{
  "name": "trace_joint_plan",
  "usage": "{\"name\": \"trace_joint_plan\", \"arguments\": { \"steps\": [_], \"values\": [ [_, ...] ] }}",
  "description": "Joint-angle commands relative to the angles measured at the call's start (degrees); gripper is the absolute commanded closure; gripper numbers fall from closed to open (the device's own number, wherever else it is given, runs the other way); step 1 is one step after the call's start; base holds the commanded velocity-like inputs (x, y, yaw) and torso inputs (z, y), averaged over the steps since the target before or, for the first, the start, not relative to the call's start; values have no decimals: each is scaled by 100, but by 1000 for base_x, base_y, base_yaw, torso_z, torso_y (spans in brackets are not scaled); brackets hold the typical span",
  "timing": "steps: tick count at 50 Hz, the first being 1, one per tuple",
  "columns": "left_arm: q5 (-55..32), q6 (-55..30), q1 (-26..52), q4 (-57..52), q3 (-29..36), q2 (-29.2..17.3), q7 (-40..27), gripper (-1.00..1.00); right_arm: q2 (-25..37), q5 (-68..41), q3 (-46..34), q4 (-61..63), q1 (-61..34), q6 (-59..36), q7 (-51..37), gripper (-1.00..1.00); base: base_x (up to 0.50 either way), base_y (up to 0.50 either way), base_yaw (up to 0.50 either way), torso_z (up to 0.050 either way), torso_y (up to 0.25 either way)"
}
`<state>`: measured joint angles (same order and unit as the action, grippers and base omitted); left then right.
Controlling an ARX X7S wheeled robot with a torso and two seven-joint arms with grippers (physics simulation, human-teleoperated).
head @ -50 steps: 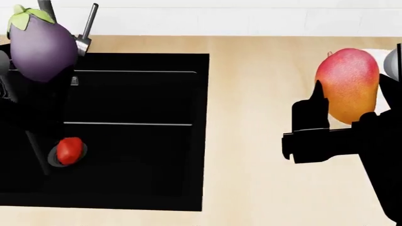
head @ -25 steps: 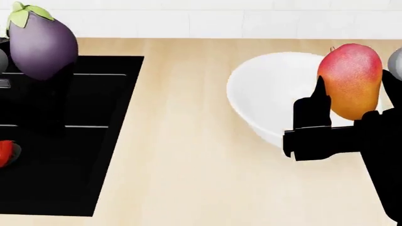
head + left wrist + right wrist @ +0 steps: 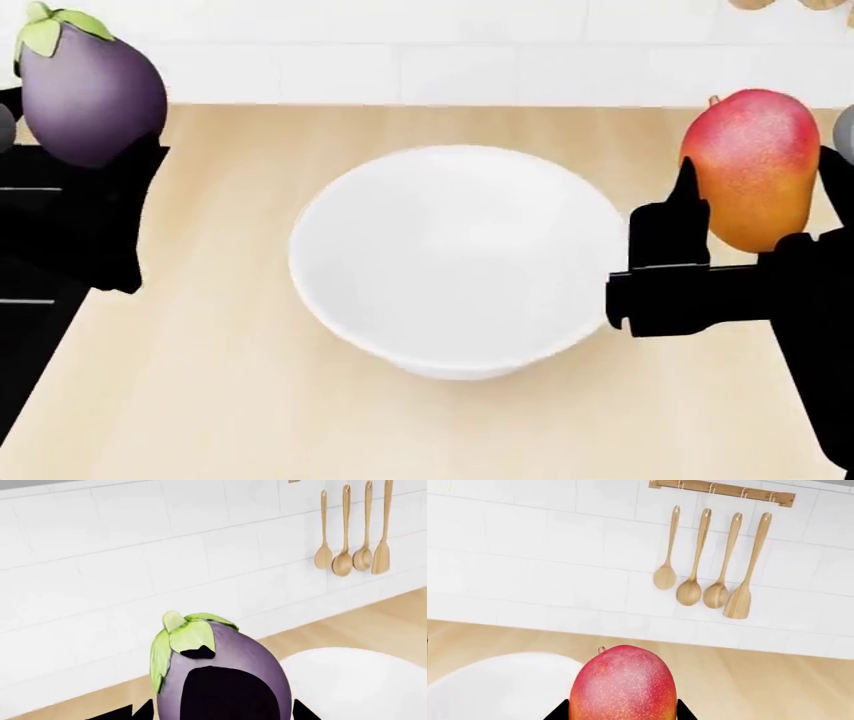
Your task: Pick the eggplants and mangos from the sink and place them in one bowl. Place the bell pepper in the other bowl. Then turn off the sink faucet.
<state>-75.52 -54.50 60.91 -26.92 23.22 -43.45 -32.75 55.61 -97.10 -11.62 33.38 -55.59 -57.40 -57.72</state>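
My left gripper (image 3: 96,165) is shut on the dark purple eggplant (image 3: 87,95), held upright with its green cap on top, left of the white bowl (image 3: 454,260). The right gripper (image 3: 754,205) is shut on the red-to-yellow mango (image 3: 750,165), held up beside the bowl's right rim. The bowl is empty and lies between the two arms. In the left wrist view the eggplant (image 3: 220,670) fills the jaws, with the bowl (image 3: 360,685) beyond it. The right wrist view has the mango (image 3: 624,685) between the fingers, near the bowl (image 3: 500,685). Only a black corner of the sink (image 3: 20,340) shows. The bell pepper and the sink faucet are out of view.
The bowl stands on a light wooden counter (image 3: 200,400) that runs back to a white tiled wall (image 3: 441,60). Several wooden spoons (image 3: 700,555) hang from a rail on that wall, right of the bowl.
The head view has swung to the right. The sink, faucet and red pepper slid off at the left and the bowl came to the middle. Both grippers still hold their fruit.
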Motion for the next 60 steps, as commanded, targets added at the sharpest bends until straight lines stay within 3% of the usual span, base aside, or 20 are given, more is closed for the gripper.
{"name": "trace_joint_plan", "arguments": {
  "steps": [1,22,33,38,41,48,60],
  "values": [
    [-66,97,27,48,-131,36,1,100,-34,49,53,-2,-24,-36,43,100,222,-207,0,0,0],
    [-14,165,-62,36,-104,13,57,100,6,38,-60,-15,-128,-139,175,100,352,-144,0,0,1],
    [-231,78,116,107,-97,74,118,100,12,-80,-70,-53,-121,-95,45,100,56,0,0,0,1],
    [-1096,-230,568,263,-75,317,-21,100,13,-116,-64,-63,-105,-58,-20,100,0,0,0,0,2],
    [-2290,-265,710,448,-99,562,-341,100,16,-148,-72,-74,-108,-54,-42,100,0,0,0,3,0],
    [-3043,-618,1290,640,422,1089,-586,100,21,-125,-76,-64,-105,-37,-62,100,0,0,0,0,1],
    [-2575,-811,1242,1095,1192,1855,-496,100,29,-181,-93,-83,-110,-17,-66,100,0,0,0,0,0]
  ]
}}
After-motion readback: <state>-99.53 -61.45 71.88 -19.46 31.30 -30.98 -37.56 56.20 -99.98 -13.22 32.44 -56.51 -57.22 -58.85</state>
